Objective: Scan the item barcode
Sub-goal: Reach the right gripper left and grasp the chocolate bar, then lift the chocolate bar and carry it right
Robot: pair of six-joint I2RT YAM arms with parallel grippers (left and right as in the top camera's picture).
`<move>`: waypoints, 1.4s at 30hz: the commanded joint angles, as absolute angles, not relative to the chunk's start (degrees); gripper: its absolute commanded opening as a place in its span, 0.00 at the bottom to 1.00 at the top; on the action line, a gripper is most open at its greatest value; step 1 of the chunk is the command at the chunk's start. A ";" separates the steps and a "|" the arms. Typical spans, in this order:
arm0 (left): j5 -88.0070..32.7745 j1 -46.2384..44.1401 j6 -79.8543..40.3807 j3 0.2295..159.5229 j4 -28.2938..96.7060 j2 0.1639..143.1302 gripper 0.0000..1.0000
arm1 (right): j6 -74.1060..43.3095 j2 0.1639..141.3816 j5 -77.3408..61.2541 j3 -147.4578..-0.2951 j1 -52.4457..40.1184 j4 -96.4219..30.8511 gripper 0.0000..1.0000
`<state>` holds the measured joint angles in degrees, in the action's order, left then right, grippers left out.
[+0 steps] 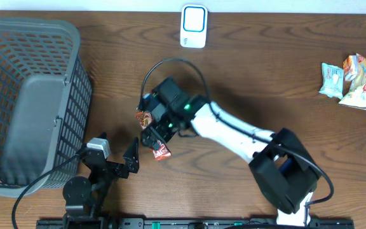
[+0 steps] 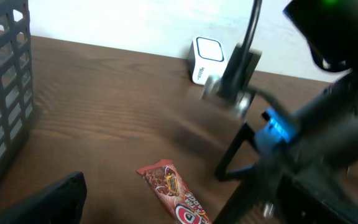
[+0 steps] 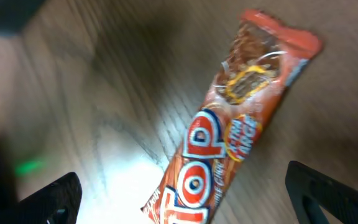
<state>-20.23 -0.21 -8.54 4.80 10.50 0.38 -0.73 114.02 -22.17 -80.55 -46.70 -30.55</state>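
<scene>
The bar [image 1: 161, 151] lies flat on the table [image 1: 265, 63], near the middle and a bit toward 8 o'clock. It is red and has big letters on the wrapper. From above, it runs from 11 o'clock down to 5 o'clock. Only its two ends show there, because the right gripper [image 1: 152, 132] hangs over the middle of it.

The right gripper is wide open and holds nothing. In its own camera, one finger is on each side of the bar [image 3: 229, 137]. The fingers [image 3: 328, 193] do not touch the wrapper there. The right arm [image 1: 234, 130] is white and black. It reaches in from 5 o'clock, and a small green light glows on it.

The left gripper [image 1: 116, 151] sits at 7 o'clock, just beside the bar's lower end. Its fingers are spread apart too, and it holds nothing. Its camera sees the bar [image 2: 176, 193] lying on the wood in front of it.

The scanner [image 1: 194, 27] is white with a dark-framed face. It stands at 12 o'clock, at the far edge of the table, well apart from the bar. The left camera shows the scanner [image 2: 207, 59] too, far behind the bar.

A gray basket [image 1: 27, 27] stands at 9 o'clock. Some snack bags [image 1: 354, 79] lie in a pile at 2 o'clock.
</scene>
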 commanded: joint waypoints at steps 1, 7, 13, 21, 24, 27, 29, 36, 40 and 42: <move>-20.10 -0.08 -7.55 3.88 11.92 0.34 0.98 | -0.14 114.28 -16.80 -77.95 -49.45 -28.27 0.99; -20.10 -0.08 -7.55 3.88 11.92 0.34 0.98 | -2.55 115.09 -6.50 -74.19 -53.19 -21.74 0.91; -20.10 -0.08 -7.55 3.88 11.92 0.34 0.98 | -5.74 117.58 -4.58 -72.66 -54.26 -18.85 0.67; -20.10 -0.08 -7.55 3.88 11.92 0.34 0.98 | -12.14 118.52 1.52 -72.64 -53.58 -20.05 0.01; -20.10 -0.08 -7.55 3.88 11.92 0.34 0.98 | -12.51 118.50 1.85 -72.77 -52.36 -20.73 0.01; -20.08 -0.08 -7.55 3.88 11.92 0.34 0.98 | -13.06 118.48 1.78 -73.89 -50.50 -22.63 0.01; -20.10 -0.08 -7.55 3.88 11.92 0.34 0.98 | -14.83 118.39 1.45 -75.81 -48.58 -26.02 0.01; -20.10 -0.08 -7.55 3.88 11.92 0.34 0.98 | -13.30 118.28 -20.29 -83.37 -37.15 -40.25 0.01; -20.08 -0.08 -7.55 3.88 11.92 0.34 0.98 | -8.21 118.28 -43.81 -84.01 -28.69 -47.81 0.01; -20.10 -0.08 -7.55 3.88 11.92 0.34 0.98 | -8.01 118.30 -51.81 -84.01 -24.45 -51.86 0.01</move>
<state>-20.23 -0.21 -8.54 4.80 10.50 0.38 -10.72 117.78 -30.89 -83.26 -28.93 -49.01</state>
